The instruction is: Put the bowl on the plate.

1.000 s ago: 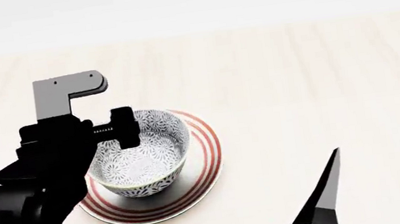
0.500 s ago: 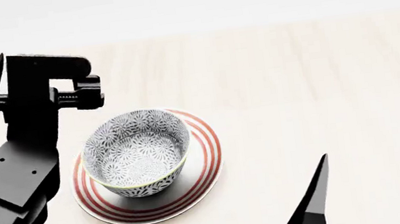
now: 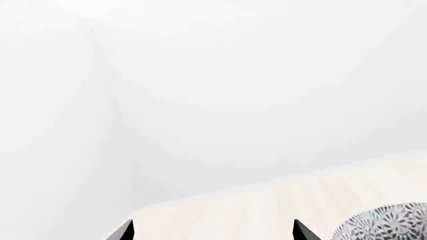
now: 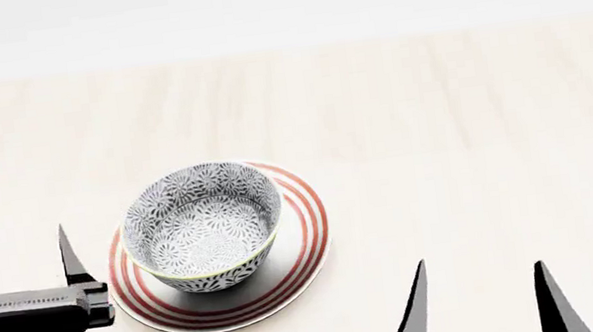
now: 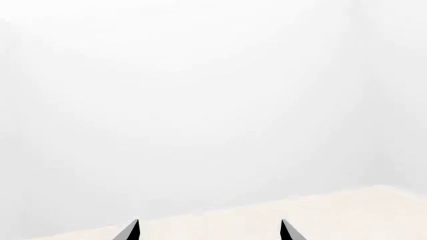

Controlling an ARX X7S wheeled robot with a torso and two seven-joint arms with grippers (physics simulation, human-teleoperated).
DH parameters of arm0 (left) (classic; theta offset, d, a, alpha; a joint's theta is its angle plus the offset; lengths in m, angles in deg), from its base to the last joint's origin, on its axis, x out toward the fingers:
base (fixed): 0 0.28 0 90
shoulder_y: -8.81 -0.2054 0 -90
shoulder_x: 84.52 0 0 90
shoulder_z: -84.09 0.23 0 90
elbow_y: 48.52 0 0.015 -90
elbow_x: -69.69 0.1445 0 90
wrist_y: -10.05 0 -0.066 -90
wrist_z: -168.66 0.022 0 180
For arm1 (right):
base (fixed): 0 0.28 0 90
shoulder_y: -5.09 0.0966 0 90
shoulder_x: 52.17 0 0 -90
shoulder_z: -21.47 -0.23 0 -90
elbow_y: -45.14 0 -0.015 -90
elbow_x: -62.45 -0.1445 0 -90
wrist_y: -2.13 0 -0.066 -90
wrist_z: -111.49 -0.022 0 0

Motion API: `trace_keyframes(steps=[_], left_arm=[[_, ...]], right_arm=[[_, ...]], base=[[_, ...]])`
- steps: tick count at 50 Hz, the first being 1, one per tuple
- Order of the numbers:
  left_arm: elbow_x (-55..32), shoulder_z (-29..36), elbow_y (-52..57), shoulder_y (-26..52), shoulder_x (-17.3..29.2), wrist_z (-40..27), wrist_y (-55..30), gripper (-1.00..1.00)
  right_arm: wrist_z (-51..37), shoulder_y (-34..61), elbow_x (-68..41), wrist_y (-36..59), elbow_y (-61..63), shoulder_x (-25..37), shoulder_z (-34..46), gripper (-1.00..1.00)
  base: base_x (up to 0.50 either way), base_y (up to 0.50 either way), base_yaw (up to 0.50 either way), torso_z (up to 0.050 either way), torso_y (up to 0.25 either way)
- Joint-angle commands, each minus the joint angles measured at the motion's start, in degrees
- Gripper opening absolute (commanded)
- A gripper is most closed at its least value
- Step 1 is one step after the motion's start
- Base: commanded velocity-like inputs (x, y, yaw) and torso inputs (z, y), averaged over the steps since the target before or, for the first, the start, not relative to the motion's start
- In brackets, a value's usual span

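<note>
The bowl point(image 4: 203, 226) sits upright on the plate point(image 4: 303, 241), inside the red rings and shifted toward the plate's far-left part, so more of the ringed rim shows on the side facing the right hand. Both rest on the pale wood tabletop point(image 4: 462, 129). The left hand point(image 4: 2, 253) hangs low just beside the plate, on the side away from the right hand, touching neither plate nor bowl; its fingers are spread apart and hold nothing, with one dark fingertip point(image 4: 67, 249) pointing up close to the plate's rim and the other barely showing at the picture's edge. In the left wrist view the two tips of that hand point(image 3: 212, 231) stand wide apart, and a piece of the patterned bowl point(image 3: 387, 225) shows off to one side beyond them, not between them. The right hand point(image 4: 481, 300) is well apart from the plate, nearer the robot, its two pointed fingers parted and empty. Its wrist view shows the same gap between the tips point(image 5: 208, 230), with only bare tabletop point(image 5: 333, 210) and a white wall beyond.
</note>
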Motion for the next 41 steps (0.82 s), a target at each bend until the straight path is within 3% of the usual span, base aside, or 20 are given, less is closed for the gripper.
trace_keyframes(steps=[1, 19, 24, 32, 41], left_arm=[[21.0, 0.6, 16.1, -8.6, 7.9, -17.9, 6.0, 1.00], [19.3, -0.4, 16.1, -13.6, 5.7, -14.2, 10.1, 1.00], [16.1, -0.4, 15.1, -14.7, 5.1, -11.3, 11.8, 1.00], [1.2, -1.1, 11.4, -18.1, 3.3, -1.4, 15.9, 1.00], [1.1, -1.3, 11.6, -17.8, 3.0, -0.2, 14.4, 1.00]], right_arm=[[4.0, 0.9, 2.2, 4.6, -4.0, -0.1, 3.0, 1.00], [6.5, 1.7, 3.7, 5.2, -10.6, -0.3, 6.3, 1.00], [6.3, 1.9, 4.4, 4.9, -12.1, -0.6, 6.5, 1.00], [4.6, 2.1, 6.5, 4.5, -15.3, -1.5, 6.8, 1.00], [4.2, 2.9, 6.7, 3.6, -17.9, -2.0, 6.7, 1.00]], base=[[0.00, 0.00, 0.00, 0.000, 0.000], [0.00, 0.00, 0.00, 0.000, 0.000], [0.00, 0.00, 0.00, 0.000, 0.000], [0.00, 0.00, 0.00, 0.000, 0.000], [0.00, 0.00, 0.00, 0.000, 0.000]])
